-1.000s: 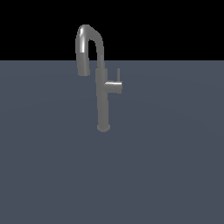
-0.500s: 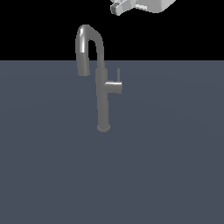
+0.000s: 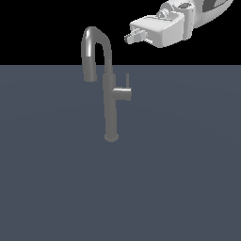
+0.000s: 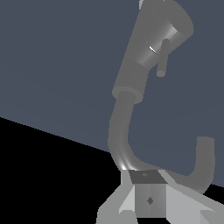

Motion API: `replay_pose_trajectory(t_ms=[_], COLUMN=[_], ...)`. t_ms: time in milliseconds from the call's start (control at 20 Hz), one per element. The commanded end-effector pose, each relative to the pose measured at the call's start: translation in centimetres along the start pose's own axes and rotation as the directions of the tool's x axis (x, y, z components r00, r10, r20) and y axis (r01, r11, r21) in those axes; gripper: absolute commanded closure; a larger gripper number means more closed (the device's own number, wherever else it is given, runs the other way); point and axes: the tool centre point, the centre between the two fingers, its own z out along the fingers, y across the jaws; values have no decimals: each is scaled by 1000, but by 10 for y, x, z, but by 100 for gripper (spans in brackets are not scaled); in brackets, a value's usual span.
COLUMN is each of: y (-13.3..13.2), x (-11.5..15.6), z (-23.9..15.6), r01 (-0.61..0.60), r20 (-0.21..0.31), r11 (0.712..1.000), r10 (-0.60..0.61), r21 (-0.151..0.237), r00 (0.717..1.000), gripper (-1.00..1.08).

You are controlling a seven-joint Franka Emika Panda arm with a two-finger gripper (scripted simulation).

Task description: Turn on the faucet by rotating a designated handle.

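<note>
Dark worktop (image 3: 56,188) carries the faucet (image 3: 111,103); the pincer (image 3: 132,36), fingers seemingly together, has just arrived upper right, handle (image 3: 124,92) untouched.

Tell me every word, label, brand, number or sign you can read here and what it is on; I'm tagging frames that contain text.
None: no readable text appears in either view.
The faucet, its handle and the gripper show only plain grey or white surfaces.
The small dark diamond mark on the gripper's block in the wrist view is a shape, not a character.
</note>
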Motion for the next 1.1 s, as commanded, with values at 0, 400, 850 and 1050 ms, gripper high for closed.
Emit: replay_pose_trajectory(t_ms=[0,400,850,1050], y=[-3,-8,-7,-7], x=[17,69,103,109], z=[1,11,24,27], r01=[-57,-241,-368,-392], r20=[51,218,337,360], r11=[997,951,890,877], r10=[54,197,271,282], r21=[54,196,268,280], r00=[997,956,902,889], gripper=[108,108,108,108])
